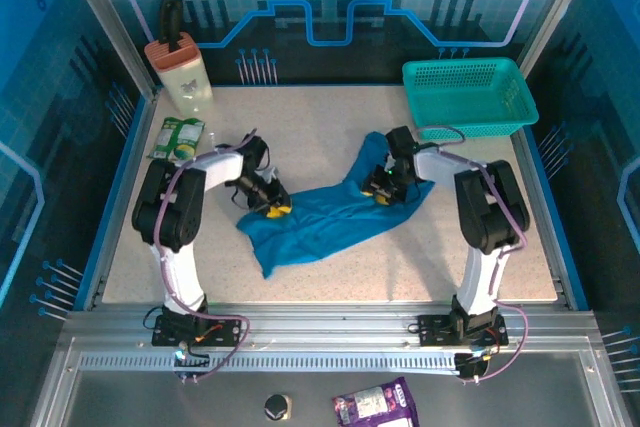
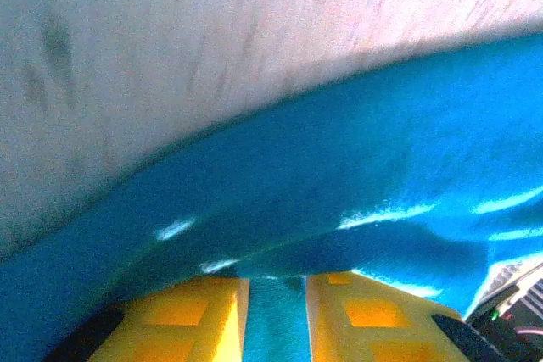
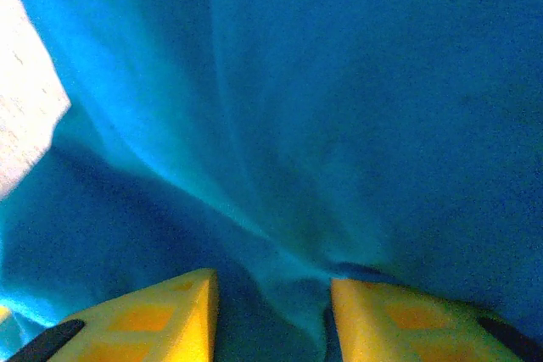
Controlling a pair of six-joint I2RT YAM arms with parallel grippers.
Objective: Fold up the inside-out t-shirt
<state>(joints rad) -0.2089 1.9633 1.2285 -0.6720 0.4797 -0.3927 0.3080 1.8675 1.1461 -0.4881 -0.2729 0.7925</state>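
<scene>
Heads up on the shirt (image 1: 320, 225): in the top view it's lying as a rumpled band across the middle of the frame on the worktop (image 1: 330, 117), strung between your two arms, with a tail trailing toward the lower left. Your left hand (image 1: 270, 205) is part open over the cloth at the band's left end, and its wrist view has cloth showing between the yellow fingers. Your right hand (image 1: 383, 190) is part open over the cloth at the right end, fingers set wider with a ridge of fabric showing in the gap, and the cloth peaks up there. This stuff should be light, floppy and no help holding a shape, so I'd guess whatever you don't hold will sag and drag. Doesn't look slick, and nothing to break. I'd take it by hems or shoulder seams rather than mid-panel wads, though I can't tell which edges you're over.
</scene>
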